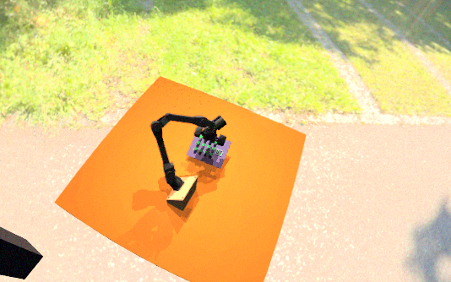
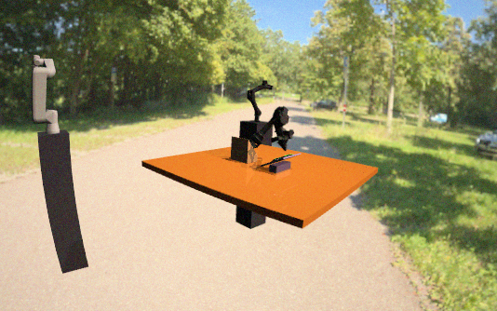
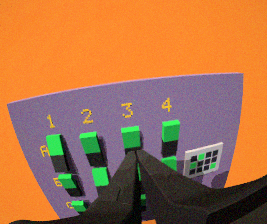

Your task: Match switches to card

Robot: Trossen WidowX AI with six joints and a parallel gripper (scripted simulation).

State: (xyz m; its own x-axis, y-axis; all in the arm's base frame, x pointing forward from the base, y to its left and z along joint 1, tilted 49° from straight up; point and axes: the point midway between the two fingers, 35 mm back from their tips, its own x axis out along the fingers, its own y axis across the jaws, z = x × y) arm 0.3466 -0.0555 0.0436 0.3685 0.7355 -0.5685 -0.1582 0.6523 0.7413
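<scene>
- Points the gripper (image 1: 210, 136) (image 2: 284, 147) (image 3: 136, 156) down at the purple panel (image 1: 222, 160) (image 2: 287, 157) (image 3: 184, 95), with fingers together and nothing between, probably to make one narrow tool for pressing rather than grasping.
- Brings the fingertips, in the wrist view, to the near edge of switch A3 (image 3: 130, 136), in column 3 of the far row; cannot tell from here whether touching or just above.
- Hides much of column 3 behind the fingers, so leaves the settings there hard to read.
- Shows the panel tilted on the orange table (image 1: 250, 190) (image 2: 206, 172) (image 3: 84, 50), likely to present the switches to the arm.
- Finds the card (image 1: 219, 152) (image 3: 204, 160) on the panel beside column 4, close enough to compare square by square; shows mostly dark squares with a few green.
- Calls, by judgement, for a press on the raised green end if A3 needs dark; risks catching a neighbouring switch with a press off line.
</scene>
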